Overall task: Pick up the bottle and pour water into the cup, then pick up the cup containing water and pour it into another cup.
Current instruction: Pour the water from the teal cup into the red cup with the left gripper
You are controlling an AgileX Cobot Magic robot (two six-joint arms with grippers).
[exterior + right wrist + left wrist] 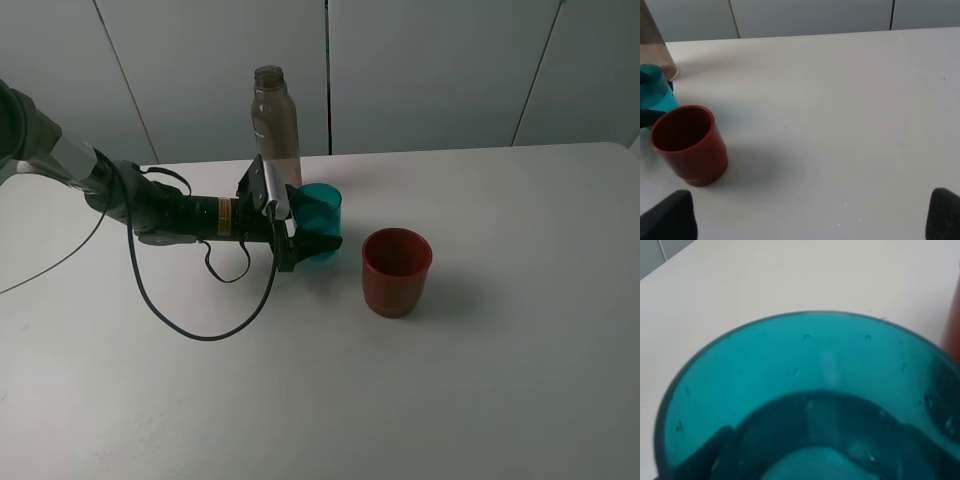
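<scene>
The teal cup [322, 212] stands on the white table [480, 380], just in front of the upright, capless bottle [277, 120]. My left gripper [308, 232] reaches in from the left, its jaws closed around the teal cup's sides. In the left wrist view the teal cup [810, 365] fills the frame, with water in its bottom and dark finger shapes showing through its wall. The red cup [397, 270] stands upright and empty to the right of the teal one. My right gripper [807, 220] is open, above the table to the right of the red cup [687, 145].
The left arm's black cable [200, 330] loops over the table in front of the arm. The red cup's edge shows in the left wrist view [954, 325]. The right wrist view shows the bottle's base [652, 45] and the teal cup [655, 95]. A panelled wall stands behind.
</scene>
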